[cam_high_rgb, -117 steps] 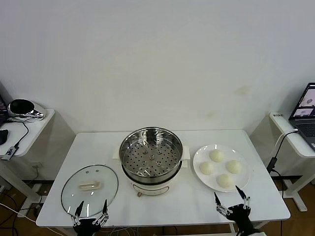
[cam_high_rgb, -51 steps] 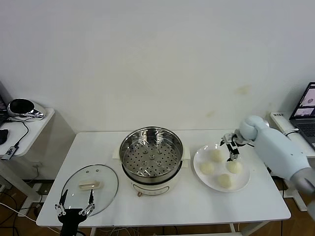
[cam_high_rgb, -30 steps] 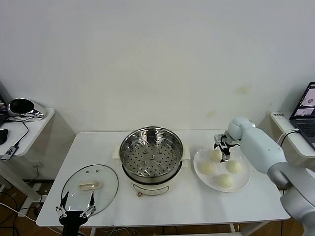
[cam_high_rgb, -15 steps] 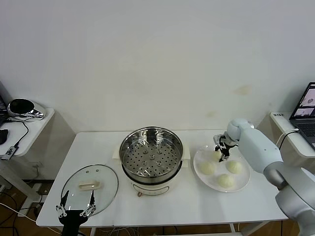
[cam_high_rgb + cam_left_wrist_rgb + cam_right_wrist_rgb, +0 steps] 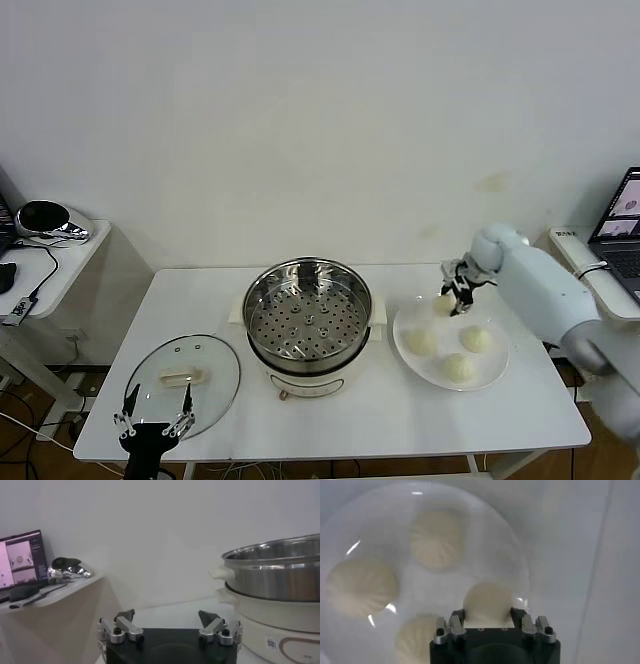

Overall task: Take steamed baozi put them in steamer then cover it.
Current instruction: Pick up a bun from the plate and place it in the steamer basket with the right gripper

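Step in hand: the right gripper (image 5: 455,297) has a baozi (image 5: 488,603) pinched between its fingers, over the far edge of the white plate (image 5: 495,371); judging by the head view, the bun looks just lifted clear of the plate.
Right fingers: closed on either side of the bun, which sits snug between them in the right wrist view.
Other buns: three remaining baozi (image 5: 458,368) sit on the plate, near one another but not touching the held one.
Steamer: the steamer (image 5: 308,318) stands mid-table, to the left of the plate, its perforated floor bare.
Cover: the glass lid (image 5: 182,386) lies flat on the table at the near left, handle up.
Left gripper: the left gripper (image 5: 154,424) waits at the near table edge just by the lid, fingers spread wide, holding nothing.
Doing it well: I'd say raise the bun high enough to clear the steamer's tall steel rim before carrying it across, and keep the squeeze gentle, since soft dough dents easily.
Placement: setting it toward one side of the basket would leave room for the other three.
Risk: a bun this smooth could slip if the arm swings fast.
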`<action>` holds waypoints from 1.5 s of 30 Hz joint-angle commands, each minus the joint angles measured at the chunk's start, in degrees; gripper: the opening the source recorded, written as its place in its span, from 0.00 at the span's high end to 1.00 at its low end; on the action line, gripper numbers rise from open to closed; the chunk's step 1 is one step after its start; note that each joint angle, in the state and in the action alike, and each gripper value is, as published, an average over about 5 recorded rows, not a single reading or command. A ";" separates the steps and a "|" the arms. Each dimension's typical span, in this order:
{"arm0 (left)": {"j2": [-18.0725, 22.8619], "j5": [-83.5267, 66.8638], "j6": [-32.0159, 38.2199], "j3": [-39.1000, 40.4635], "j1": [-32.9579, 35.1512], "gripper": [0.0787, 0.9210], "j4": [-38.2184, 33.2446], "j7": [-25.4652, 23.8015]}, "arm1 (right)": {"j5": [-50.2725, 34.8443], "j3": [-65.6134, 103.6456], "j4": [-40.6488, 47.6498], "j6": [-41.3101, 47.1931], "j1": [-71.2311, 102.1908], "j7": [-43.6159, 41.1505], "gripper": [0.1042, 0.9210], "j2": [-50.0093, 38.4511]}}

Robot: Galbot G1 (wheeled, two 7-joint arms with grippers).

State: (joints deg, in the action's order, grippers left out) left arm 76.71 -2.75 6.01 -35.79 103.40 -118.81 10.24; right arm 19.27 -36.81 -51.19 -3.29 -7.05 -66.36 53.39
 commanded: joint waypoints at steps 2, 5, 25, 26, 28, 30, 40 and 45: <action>-0.05 -0.09 -0.03 0.36 -0.26 0.12 0.16 0.02 | -12.20 -8.22 -13.54 1.80 -9.89 -0.71 0.41 -6.53; -0.12 -0.23 0.00 0.50 -0.33 0.12 0.21 0.07 | -16.37 -11.87 -16.41 1.71 -15.11 -0.59 0.41 -7.07; -0.32 -2.14 -0.31 -0.38 -1.34 0.12 0.17 0.02 | -27.97 -32.75 -25.25 -7.00 -30.19 5.44 0.40 9.84; -0.36 -2.24 -0.33 -0.55 -1.35 0.12 0.14 0.01 | -27.47 -33.36 -25.31 -7.70 -29.91 5.72 0.40 10.75; -0.41 -2.42 -0.39 -0.88 -1.37 0.12 0.10 0.00 | -25.88 -34.50 -25.34 -9.41 -29.32 6.52 0.40 12.48; -0.38 -2.50 -0.41 -1.12 -1.38 0.12 0.07 0.00 | -23.43 -35.47 -25.03 -11.41 -28.59 7.44 0.40 13.90; 0.34 -2.39 -0.46 -1.39 -1.44 0.12 -0.41 -0.04 | -8.80 -35.87 -16.86 -22.77 -21.89 12.61 0.40 18.71; 0.41 -2.39 -0.47 -1.70 -1.51 0.12 -0.40 -0.05 | -3.36 -34.37 -11.45 -26.72 -18.95 14.79 0.39 20.19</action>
State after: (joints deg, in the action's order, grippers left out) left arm 77.13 -5.11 5.56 -37.45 101.86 -119.26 10.21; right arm 9.45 -70.15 -66.73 -24.41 -28.31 -53.81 70.96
